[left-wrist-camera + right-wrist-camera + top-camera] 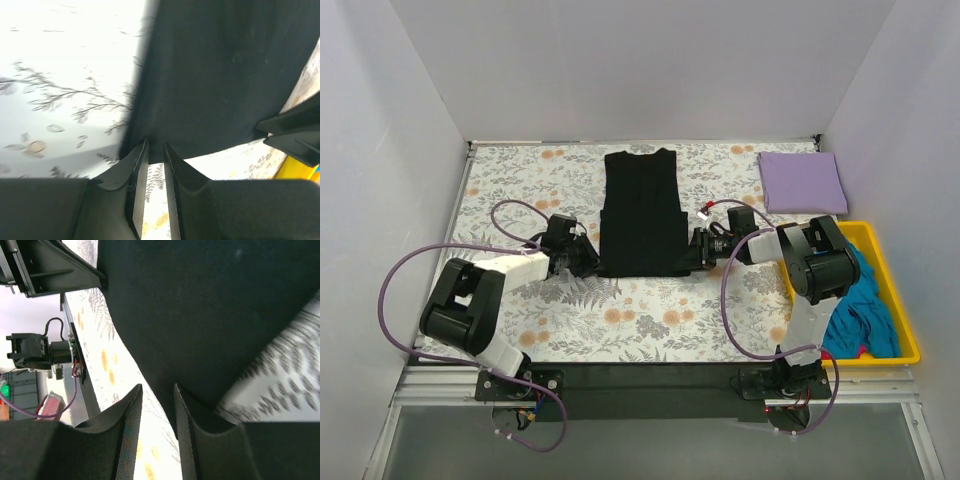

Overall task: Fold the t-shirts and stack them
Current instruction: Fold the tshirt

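A black t-shirt (642,210) lies folded into a long strip in the middle of the floral cloth, its hem towards me. My left gripper (588,262) is at the hem's left corner, jaws a narrow gap apart, tips touching the shirt's edge (155,144). My right gripper (694,252) is at the hem's right corner, open, with the shirt's edge (200,300) at its tips (157,386). A folded lavender t-shirt (802,181) lies at the back right. A teal t-shirt (865,305) is bunched in the tray, with a bit of pink (863,352) under it.
The yellow plastic tray (872,232) stands at the right edge of the table. The grey-and-orange floral cloth (650,315) covers the tabletop. White walls enclose the left, back and right sides. Purple cables loop beside both arms.
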